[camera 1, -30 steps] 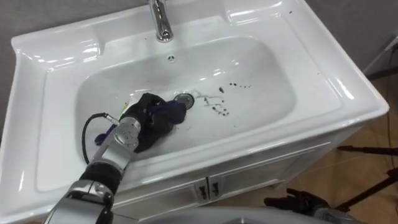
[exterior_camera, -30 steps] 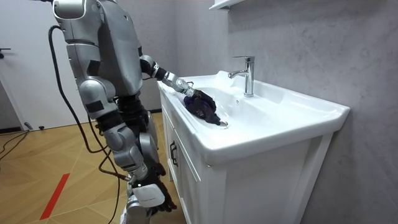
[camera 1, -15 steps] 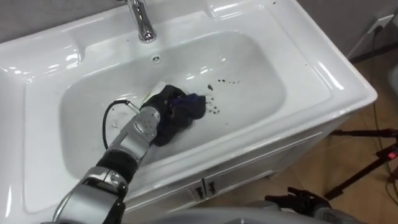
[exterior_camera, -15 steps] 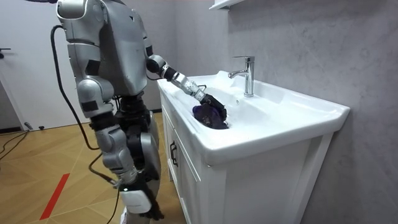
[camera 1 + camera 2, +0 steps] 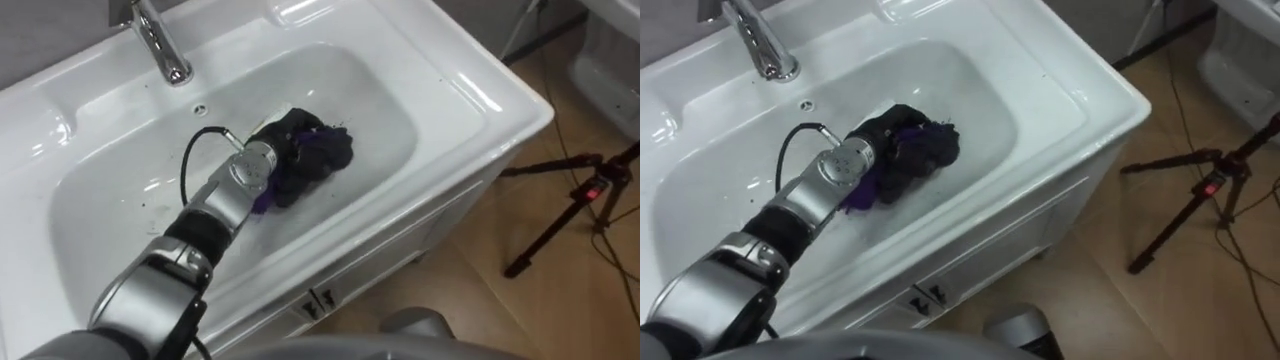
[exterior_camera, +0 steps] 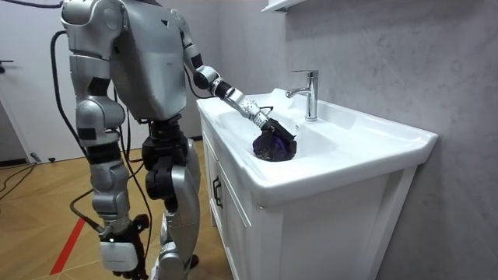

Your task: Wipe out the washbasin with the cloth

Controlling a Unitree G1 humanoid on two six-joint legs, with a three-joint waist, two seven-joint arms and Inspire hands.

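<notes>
Since a second ago the left robot hand and the dark cloth under it have slid along the bottom of the basin, away from the bowl's middle and towards its right-hand end – in the room view they sit further along towards the tap than they did. The drain and the dark specks that showed beside it earlier are now out of sight under the cloth. The robot stands at the front of the white cabinet that carries the basin, with its left arm stretched out and down into the bowl. The cloth is a crumpled, purple-black bundle lying on the basin floor, in front of the tap and the small overflow hole and to their right. The robot hand lies on the left part of the bundle, pressed into it; its dark fingers blend with the fabric, so I cannot tell whether they are curled round the cloth or lie flat on it. The right robot hand hangs low at the robot's side, near the wooden floor – its fingers are too small to read. A black tripod stands on the floor to the right of the cabinet.
</notes>
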